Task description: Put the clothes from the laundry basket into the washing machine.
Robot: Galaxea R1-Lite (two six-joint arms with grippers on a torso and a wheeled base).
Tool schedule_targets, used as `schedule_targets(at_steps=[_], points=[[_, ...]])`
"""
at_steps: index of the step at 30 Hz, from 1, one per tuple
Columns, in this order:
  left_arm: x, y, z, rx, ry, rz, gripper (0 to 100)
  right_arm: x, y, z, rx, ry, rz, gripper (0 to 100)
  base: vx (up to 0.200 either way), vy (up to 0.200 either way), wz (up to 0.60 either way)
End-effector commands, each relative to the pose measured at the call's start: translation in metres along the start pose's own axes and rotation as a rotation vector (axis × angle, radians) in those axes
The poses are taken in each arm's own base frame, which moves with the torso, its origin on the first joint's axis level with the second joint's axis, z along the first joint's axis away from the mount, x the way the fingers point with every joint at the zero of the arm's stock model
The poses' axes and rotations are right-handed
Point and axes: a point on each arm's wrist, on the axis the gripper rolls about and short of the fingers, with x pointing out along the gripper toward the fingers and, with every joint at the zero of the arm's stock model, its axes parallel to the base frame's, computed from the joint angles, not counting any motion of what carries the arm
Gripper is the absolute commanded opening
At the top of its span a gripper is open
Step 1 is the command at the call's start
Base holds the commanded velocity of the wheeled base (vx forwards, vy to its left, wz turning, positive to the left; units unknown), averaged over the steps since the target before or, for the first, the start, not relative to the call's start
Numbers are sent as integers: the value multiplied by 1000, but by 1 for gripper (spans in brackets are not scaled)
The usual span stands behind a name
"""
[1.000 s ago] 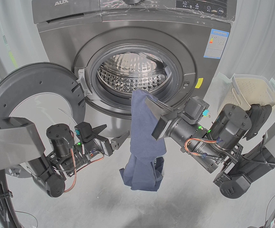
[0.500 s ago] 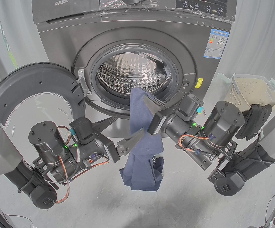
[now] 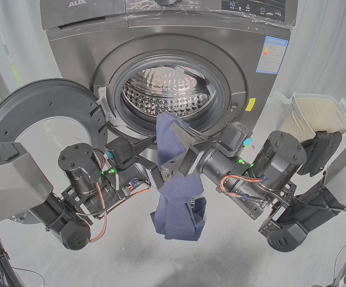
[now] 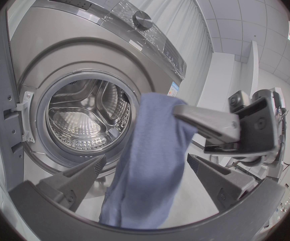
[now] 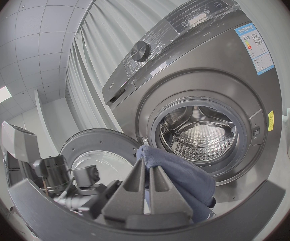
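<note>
Right gripper [image 3: 175, 126] pinches the blue cloth [image 3: 179, 212] tight near the rim of the washing machine [image 3: 101, 48] (its round hole [image 3: 167, 88] is wide open). Left gripper [image 3: 161, 154] is spread wide around the hanging cloth.

On the washer [image 3: 81, 56], a logo [image 3: 77, 2] is showing on the drawer front. The blue label [image 3: 272, 55] is sitting upper right, print too small. The yellow sticker [image 3: 250, 104] by the latch is illegible. The panel icons [image 3: 252, 6] are showing.

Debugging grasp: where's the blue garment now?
Head view, centre: blue garment hangs from the right gripper before the washing machine, open left gripper close by.
</note>
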Motion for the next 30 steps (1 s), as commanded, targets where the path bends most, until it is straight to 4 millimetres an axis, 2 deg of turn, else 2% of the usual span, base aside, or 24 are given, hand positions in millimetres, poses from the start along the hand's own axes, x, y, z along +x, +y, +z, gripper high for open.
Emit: schedule_targets(at_steps=[1, 4, 5, 15, 16, 20, 25, 26, 27, 30], points=[[13, 15, -13, 4, 8, 31, 100, -2, 6, -1, 7, 3, 17, 0, 0, 0, 0], [19, 22, -12, 13, -18, 58, 100, -2, 8, -1, 14, 4, 23, 0, 0, 0, 0], [22, 24, -11, 15, -28, 66, 0, -2, 9, -2, 16, 6, 24, 0, 0, 0, 0], [21, 16, -4, 20, -48, 51, 0, -6, 8, -6, 25, 26, 21, 0, 0, 0, 0], [21, 16, -4, 19, -46, 51, 0, -6, 8, -6, 26, 24, 21, 100, 0, 0, 0], [12, 15, 3, 22, -46, 29, 0, -11, 8, -5, 39, 22, 23, 100, 0, 0, 0], [3, 17, 19, 31, -71, -6, 0, -38, -2, 13, 30, 38, 2, 100, 0, 0, 0], [0, 18, 28, 35, -90, -14, 0, -53, -14, 18, 16, 57, -34, 100, 0, 0, 0], [0, 18, 28, 35, -91, -16, 0, -54, -15, 18, 15, 60, -36, 100, 0, 0, 0], [-4, 15, 42, 42, -124, -41, 0, -75, -38, 18, -7, 110, -85, 100, 0, 0, 0]])
